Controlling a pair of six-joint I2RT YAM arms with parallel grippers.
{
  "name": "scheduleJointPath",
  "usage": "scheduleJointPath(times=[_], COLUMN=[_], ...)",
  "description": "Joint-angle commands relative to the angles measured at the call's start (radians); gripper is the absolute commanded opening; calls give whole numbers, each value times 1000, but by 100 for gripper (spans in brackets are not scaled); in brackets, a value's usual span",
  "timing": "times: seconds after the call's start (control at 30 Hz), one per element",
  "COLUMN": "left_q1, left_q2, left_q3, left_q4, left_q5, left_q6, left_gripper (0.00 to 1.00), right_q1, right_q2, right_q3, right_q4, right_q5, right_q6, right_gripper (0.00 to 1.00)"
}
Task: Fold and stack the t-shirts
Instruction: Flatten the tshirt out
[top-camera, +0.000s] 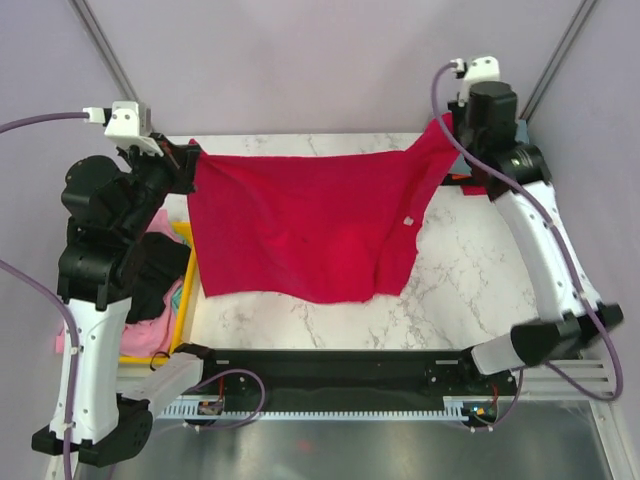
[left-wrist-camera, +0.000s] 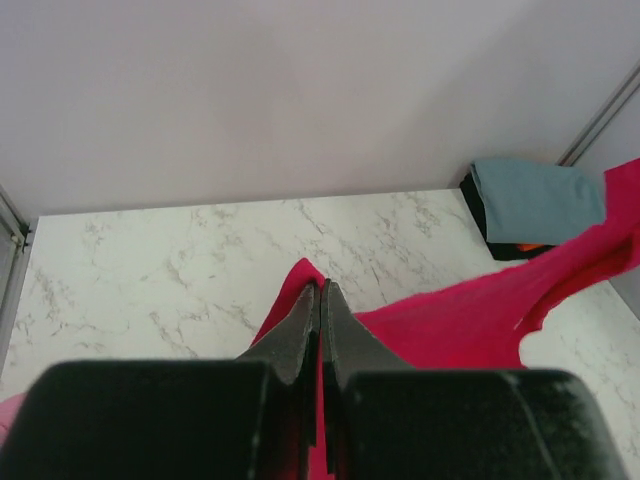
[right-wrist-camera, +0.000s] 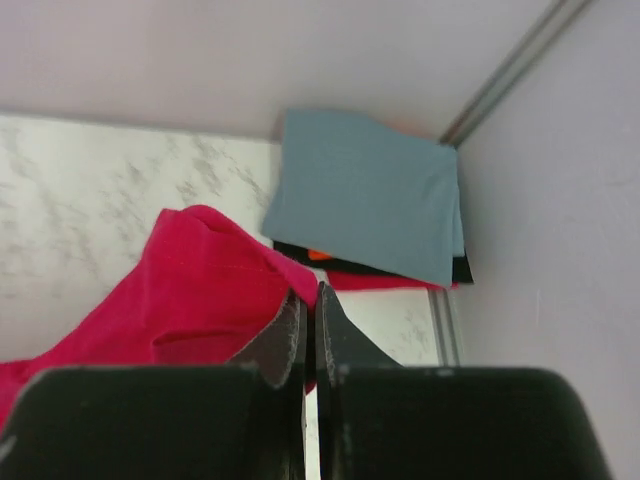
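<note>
Overhead, a red shirt (top-camera: 310, 225) stretches over the table (top-camera: 460, 290), the left claw (top-camera: 190, 160) and the right claw (top-camera: 450, 125) each clamped on a top corner. Left wrist: jaws pinch red cloth. Right wrist: jaws pinch red cloth; a grey-blue shirt (right-wrist-camera: 365, 195) lies folded in the far corner.

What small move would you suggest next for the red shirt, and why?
Probably lower both together to lay the red t-shirt flat on the table: left gripper and right gripper pinch its far edge, and it hangs spread between them.
</note>
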Motion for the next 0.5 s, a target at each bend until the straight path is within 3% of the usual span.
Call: scheduleJointPath(times=[0.0, 0.13, 0.23, 0.47], left_q1=[0, 0, 0, 0], left_q2=[-94, -189, -255, -312], left_q3=[24, -3, -12, 37], left_q4=[48, 87, 131, 191], left_q5=[-8, 9, 72, 103], left_q6=[58, 41, 49, 86], left_gripper=[2, 2, 2, 2], right_q1=[33, 33, 33, 31], right_q2=[-384, -609, -677, -677], right_q3=[-47, -119, -97, 41], right_q4=[232, 279, 271, 250], right_q5=[-198, -263, -312, -425], right_q6=[20, -24, -48, -38], right_gripper=[0, 0, 0, 0])
